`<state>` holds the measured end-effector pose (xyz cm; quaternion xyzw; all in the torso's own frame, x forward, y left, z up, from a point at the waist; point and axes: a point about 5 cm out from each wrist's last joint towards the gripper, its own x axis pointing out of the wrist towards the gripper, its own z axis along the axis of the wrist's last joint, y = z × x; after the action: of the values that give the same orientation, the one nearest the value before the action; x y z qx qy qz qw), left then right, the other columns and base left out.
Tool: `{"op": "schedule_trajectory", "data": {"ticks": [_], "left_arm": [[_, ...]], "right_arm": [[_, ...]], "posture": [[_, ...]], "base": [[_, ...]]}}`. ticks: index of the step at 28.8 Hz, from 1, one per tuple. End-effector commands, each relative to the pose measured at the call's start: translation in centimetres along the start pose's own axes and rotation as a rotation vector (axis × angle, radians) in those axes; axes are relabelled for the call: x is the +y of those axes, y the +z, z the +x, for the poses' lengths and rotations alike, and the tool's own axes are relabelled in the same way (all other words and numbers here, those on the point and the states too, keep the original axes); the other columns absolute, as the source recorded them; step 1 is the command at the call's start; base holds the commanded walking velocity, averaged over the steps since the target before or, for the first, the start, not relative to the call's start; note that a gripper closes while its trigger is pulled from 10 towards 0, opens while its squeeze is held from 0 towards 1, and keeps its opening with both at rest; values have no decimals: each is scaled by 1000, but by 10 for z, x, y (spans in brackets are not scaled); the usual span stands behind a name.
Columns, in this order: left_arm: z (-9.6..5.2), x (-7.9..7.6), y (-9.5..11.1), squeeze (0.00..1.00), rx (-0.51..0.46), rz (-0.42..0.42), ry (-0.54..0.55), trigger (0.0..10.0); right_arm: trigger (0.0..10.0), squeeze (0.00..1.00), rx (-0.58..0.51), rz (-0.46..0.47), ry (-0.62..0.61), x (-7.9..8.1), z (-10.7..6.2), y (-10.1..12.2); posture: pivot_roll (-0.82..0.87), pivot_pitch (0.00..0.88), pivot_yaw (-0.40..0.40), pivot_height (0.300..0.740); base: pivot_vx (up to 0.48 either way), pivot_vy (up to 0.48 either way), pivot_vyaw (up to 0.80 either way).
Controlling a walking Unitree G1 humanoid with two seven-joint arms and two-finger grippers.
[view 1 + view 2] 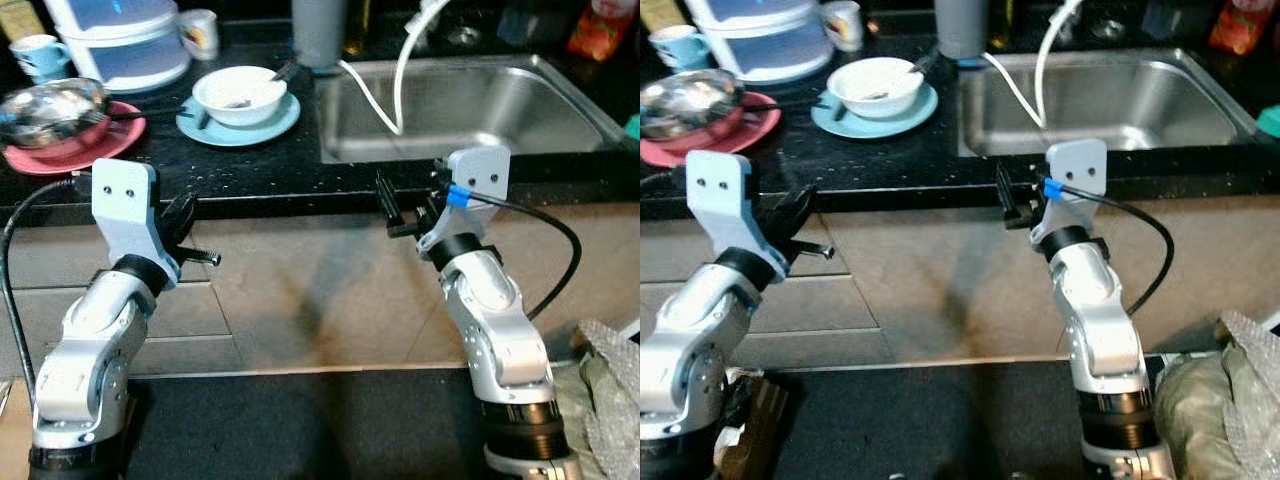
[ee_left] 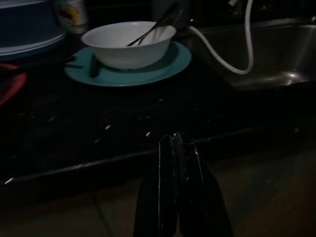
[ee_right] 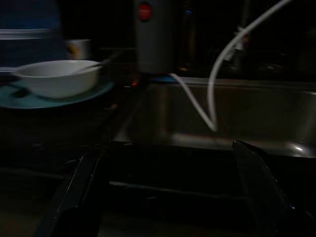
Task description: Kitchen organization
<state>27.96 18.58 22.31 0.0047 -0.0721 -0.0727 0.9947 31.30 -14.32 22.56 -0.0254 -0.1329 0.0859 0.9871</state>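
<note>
A white bowl (image 1: 240, 93) with a utensil in it sits on a teal plate (image 1: 272, 124) on the black counter (image 1: 270, 175), left of the steel sink (image 1: 500, 115). Further left, a steel bowl (image 1: 50, 105) rests on a red plate (image 1: 105, 143). My left gripper (image 1: 185, 222) hangs shut and holding nothing, at the counter's front edge, its fingers (image 2: 173, 163) pressed together. My right gripper (image 1: 408, 200) is open at the counter edge in front of the sink, also holding nothing, with its fingers (image 3: 81, 192) spread wide.
A white hose (image 1: 400, 85) loops into the sink. At the back stand a grey vessel (image 1: 318, 30), a plastic container (image 1: 125, 45), a white mug (image 1: 200, 33) and a blue mug (image 1: 40, 55). Drawer fronts lie below. Crumpled plastic (image 1: 605, 390) sits low right.
</note>
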Motion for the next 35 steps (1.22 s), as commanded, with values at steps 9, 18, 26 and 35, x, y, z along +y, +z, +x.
{"op": "schedule_trajectory", "data": {"ticks": [9,18,26,35], "left_arm": [[-2,2,0,0,0,4,6,10000],[-4,0,0,0,1,3,1,10000],[-4,0,-1,0,2,1,-1,10000],[-4,-1,-1,0,4,0,-1,10000]], "right_arm": [[10000,0,28,7,-3,0,-1,-6],[10000,0,30,10,-4,-1,-2,-6],[10000,0,32,11,-2,0,-1,-6],[10000,0,36,15,3,0,-1,-7]], "posture": [[15,103,21,740],[15,103,21,740],[17,105,18,740],[18,105,16,740]], "base": [[427,0,0],[426,0,0],[426,0,0],[428,0,0]]}}
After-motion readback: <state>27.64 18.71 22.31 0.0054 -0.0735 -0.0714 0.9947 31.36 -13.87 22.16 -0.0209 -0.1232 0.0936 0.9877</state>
